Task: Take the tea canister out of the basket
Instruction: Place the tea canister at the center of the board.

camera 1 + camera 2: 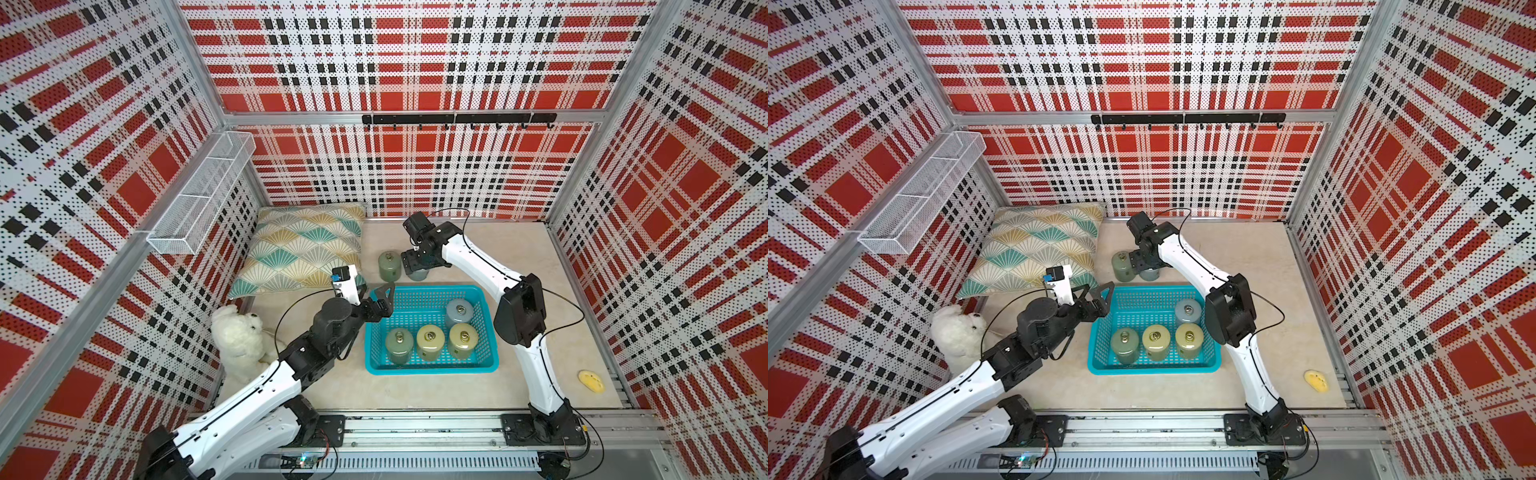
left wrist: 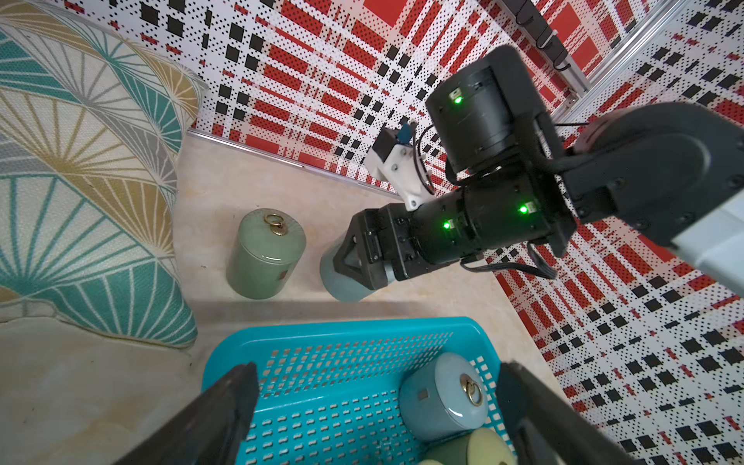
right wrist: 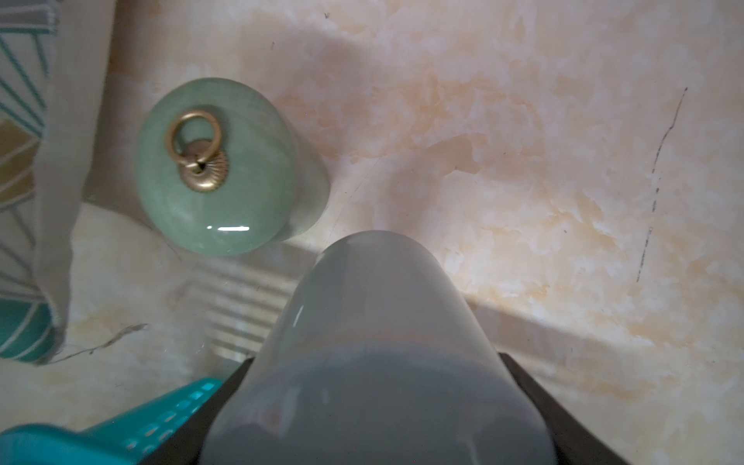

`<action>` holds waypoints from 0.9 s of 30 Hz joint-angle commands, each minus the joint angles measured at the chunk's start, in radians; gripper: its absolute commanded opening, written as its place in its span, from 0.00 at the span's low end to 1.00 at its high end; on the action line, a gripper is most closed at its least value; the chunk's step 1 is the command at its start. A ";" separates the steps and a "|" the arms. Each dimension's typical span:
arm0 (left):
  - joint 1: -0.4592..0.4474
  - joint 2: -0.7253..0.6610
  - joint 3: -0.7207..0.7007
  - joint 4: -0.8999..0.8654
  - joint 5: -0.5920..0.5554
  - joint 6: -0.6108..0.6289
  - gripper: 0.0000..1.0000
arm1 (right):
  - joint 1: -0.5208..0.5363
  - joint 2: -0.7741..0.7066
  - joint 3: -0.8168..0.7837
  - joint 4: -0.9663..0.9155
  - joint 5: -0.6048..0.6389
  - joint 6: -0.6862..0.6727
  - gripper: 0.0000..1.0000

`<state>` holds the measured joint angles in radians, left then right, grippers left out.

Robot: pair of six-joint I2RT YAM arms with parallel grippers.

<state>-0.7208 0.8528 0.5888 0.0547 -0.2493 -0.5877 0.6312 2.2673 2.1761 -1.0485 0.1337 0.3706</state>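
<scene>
Tabletop [image 1: 415, 390] of pale marbled finish carries a fan-patterned cushion [image 1: 299, 249] at its far left. Near its middle is the turquoise basket [image 1: 432, 369], seen in both top views [image 1: 1154, 369]. Four tea canisters stand upright in the basket: a grey-blue one [image 1: 460, 312] at the far right, and in the near row a dark green one [image 1: 399, 345] and two yellow-green ones [image 1: 430, 341] [image 1: 463, 340].

The right gripper [image 2: 358, 257] is out beyond the basket's far rim, its jaws clamped on the sides of another grey-blue canister [image 3: 374, 322]. This canister is therefore already clear of the basket. It is just beside a green canister [image 3: 217, 169] that stands on the table next to the cushion. The left gripper [image 1: 376, 296] hangs above the basket's far left corner, jaws spread and nothing between them.

The step in hand looks like the set-down of the carried canister. The next move, I judge, calls for a level lowering onto bare table, clear of the green neighbour and the basket wall. After that would come a release and a straight lift away.

Whether the held canister's base already touches the table cannot be told. The right wrist view looks down along its blurred side, and the top views hide most of it under the gripper. Its lid and ring are not visible. The left wrist view cuts off most of the basket's near row.
</scene>
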 commanded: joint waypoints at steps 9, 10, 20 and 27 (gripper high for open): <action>-0.007 0.018 0.001 -0.011 -0.014 0.005 0.99 | -0.041 0.084 0.025 0.081 -0.026 -0.008 0.75; -0.006 0.020 0.003 -0.011 -0.015 0.004 0.99 | -0.040 0.090 0.022 0.084 -0.029 -0.008 0.75; -0.007 0.033 0.007 -0.012 -0.013 0.006 0.99 | -0.042 0.145 0.030 0.089 -0.042 -0.010 0.76; -0.006 0.036 0.006 -0.012 -0.016 0.008 0.99 | -0.042 0.152 0.029 0.079 -0.051 -0.007 0.77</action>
<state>-0.7208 0.8852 0.5888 0.0505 -0.2523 -0.5869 0.5922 2.3966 2.1818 -0.9928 0.1013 0.3599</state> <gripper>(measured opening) 0.991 0.859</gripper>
